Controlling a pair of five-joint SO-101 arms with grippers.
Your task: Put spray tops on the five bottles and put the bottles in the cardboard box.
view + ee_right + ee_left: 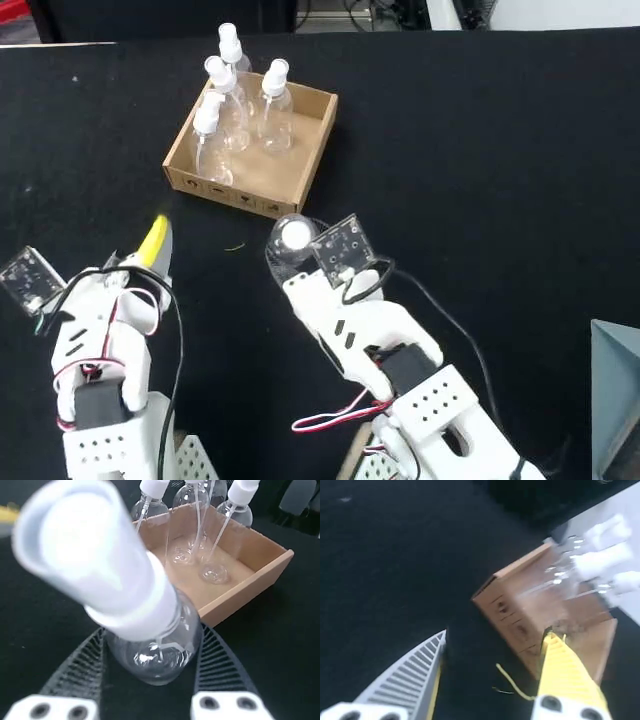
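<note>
Four bottles (275,112), spray tops fitted, stand in cardboard box (232,192), far centre. Fifth bottle (157,652), top on, just near of box, pinched by right gripper (152,637); possibly lifted, unclear. Left gripper (495,637) spread, empty, near left. Remaining: fifth bottle into box.

Bottles (276,120): clear glossy plastic w/ smooth matt white plastic tops (95,555). Box (245,200): plain brown cardboard. Tabletop (480,150): matt black cloth.

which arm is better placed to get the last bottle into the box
Right. The right gripper is shut on the capped bottle, just outside the cardboard box's near wall. The left gripper is open and empty, off to the side.
</note>
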